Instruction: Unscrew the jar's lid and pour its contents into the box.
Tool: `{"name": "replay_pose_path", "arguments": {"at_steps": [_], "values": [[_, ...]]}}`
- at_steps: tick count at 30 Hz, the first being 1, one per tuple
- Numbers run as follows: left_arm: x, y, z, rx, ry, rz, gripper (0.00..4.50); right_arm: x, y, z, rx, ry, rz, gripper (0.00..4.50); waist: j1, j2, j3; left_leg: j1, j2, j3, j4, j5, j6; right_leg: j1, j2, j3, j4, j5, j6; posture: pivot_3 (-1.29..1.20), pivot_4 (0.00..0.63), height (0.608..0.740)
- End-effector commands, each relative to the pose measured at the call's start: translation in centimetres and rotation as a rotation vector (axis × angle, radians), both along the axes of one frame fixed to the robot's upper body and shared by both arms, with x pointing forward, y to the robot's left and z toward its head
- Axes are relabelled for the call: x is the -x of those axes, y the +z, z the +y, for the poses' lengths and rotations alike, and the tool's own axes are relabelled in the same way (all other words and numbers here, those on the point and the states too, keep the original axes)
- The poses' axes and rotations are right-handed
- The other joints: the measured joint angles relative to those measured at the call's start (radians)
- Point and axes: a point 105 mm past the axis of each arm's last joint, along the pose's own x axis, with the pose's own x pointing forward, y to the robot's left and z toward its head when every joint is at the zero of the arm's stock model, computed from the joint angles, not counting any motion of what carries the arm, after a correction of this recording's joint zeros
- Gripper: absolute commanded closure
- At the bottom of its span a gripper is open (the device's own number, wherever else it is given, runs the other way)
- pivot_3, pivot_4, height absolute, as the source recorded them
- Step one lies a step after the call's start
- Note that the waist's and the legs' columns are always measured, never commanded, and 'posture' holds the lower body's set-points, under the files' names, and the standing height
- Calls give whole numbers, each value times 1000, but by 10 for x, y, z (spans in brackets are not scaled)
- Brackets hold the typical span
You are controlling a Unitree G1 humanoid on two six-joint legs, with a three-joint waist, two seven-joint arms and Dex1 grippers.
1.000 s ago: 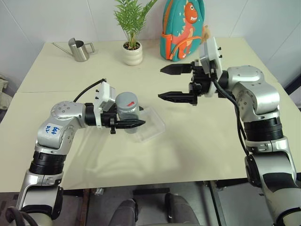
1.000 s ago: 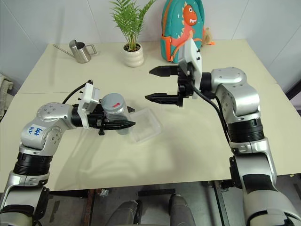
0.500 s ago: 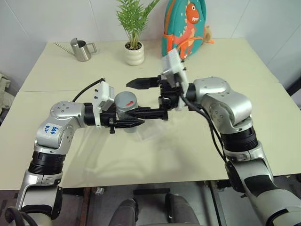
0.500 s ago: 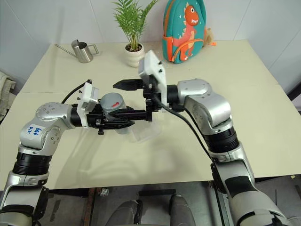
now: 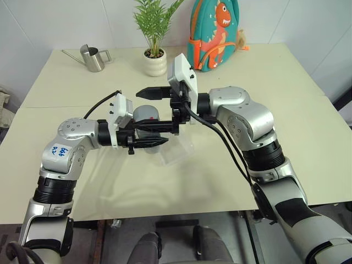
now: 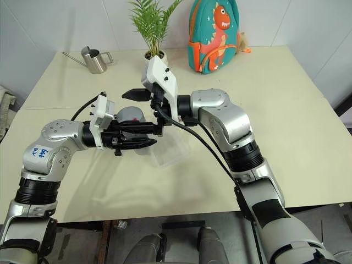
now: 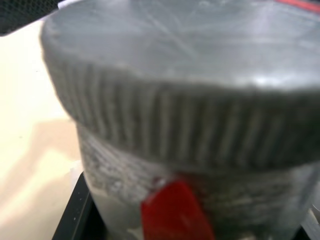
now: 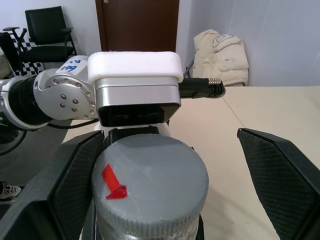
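Observation:
My left gripper (image 5: 157, 135) is shut on the jar (image 5: 144, 125), a small grey-white cylinder held upright above the table. On the jar sits the lid (image 8: 150, 172), with a red mark (image 8: 112, 181) on top. My right gripper (image 5: 137, 110) is open and reaches in level from the right. Its fingers (image 8: 280, 172) stand on either side of the lid, with a gap on one side. The box (image 5: 177, 155), a clear shallow tray, lies on the table just right of and below the jar. The contents are hidden inside the jar.
At the back of the table stand a steel watering can (image 5: 93, 58), a white plant pot (image 5: 155, 62) with a green plant, and a teal dinosaur backpack (image 5: 214, 34). The cream table (image 5: 220, 181) extends wide to the front and right.
My right gripper has swung left from over the table's middle to the jar, still open, and now straddles the lid. The left gripper and jar have stayed put.

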Motion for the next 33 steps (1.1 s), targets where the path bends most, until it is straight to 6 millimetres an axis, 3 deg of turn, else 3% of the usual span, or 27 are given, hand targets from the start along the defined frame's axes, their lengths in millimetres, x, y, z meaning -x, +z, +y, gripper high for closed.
{"name": "replay_pose_path", "arguments": {"at_steps": [1,10,18,22,27,33], "values": [[7,7,-6,6,-50,-36,2461,-11,9,-10,-15,-72,-54,25,0,0,0,0,0,0,0,0,0,0,0,0,0,0,0,0,150,740],[6,7,-4,7,-39,-40,2461,-38,11,-69,10,-219,-66,25,1,0,0,0,0,1,0,0,0,0,0,0,0,0,0,0,150,740],[7,7,-2,6,-35,-38,2461,-35,21,-107,-22,-246,-57,25,-4,0,0,0,1,6,0,-1,1,-1,0,2,-1,0,0,0,150,740],[7,7,-1,1,-33,-33,2461,-23,20,-100,-34,-177,-42,25,-3,0,0,1,3,10,0,-1,2,-1,2,4,-1,0,0,0,150,740],[7,7,-1,-2,-35,-30,2461,9,32,-59,-84,-15,-49,25,-2,0,0,2,4,11,1,-2,2,-1,2,6,0,0,0,0,150,740],[6,6,-3,-1,-38,-28,2461,25,25,-22,-42,33,-42,25,2,0,0,2,3,11,2,-2,2,-1,1,6,0,0,1,0,150,740]]}}
